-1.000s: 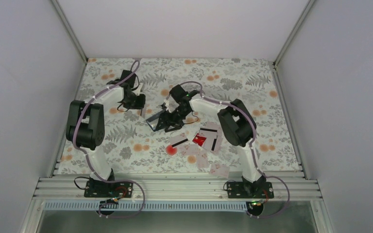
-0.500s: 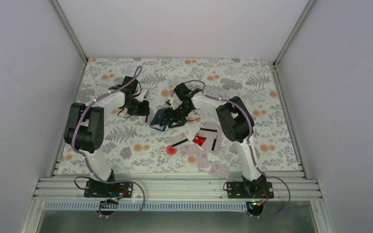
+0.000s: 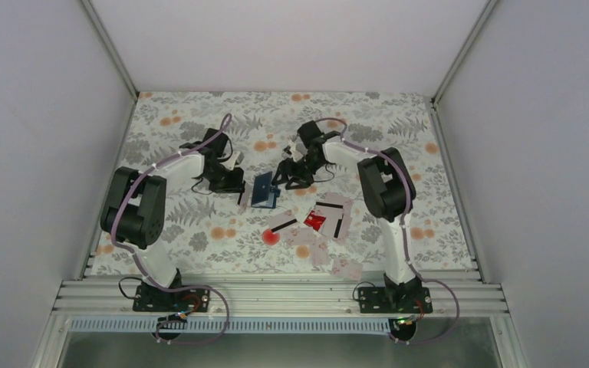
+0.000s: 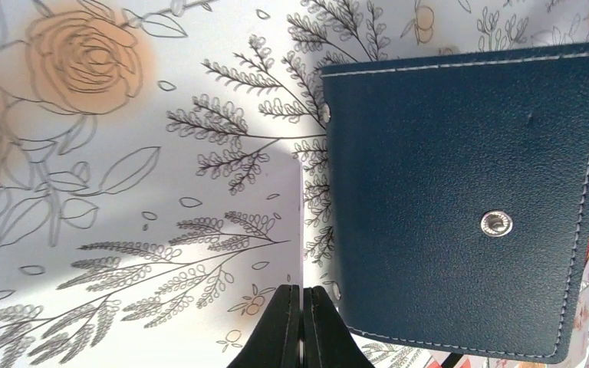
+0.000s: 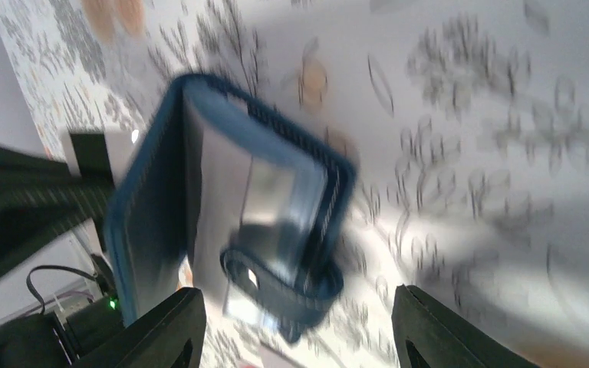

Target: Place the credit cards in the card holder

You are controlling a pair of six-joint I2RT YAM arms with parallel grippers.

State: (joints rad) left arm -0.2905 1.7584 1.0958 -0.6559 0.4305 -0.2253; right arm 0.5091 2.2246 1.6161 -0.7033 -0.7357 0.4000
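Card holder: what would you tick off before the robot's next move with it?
1. The card holder ajar, pockets showing: ok.
2. The left fingers shut: ok.
3. A card between them: cannot tell, only a thin edge shows.
4. The right fingers spread wide: ok.
5. Spare credit cards lying on the table: ok.
6. Holder steady by itself: cannot tell.

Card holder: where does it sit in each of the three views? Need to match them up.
Top external: card holder near the picture's centre, standing partly open.
Left wrist: card holder fills the right half, navy outer cover and snap stud facing the camera.
Right wrist: card holder left of centre, blurred, partly open, pale pockets showing.
Shared landmark: the floral table cover, seen around it in all three.
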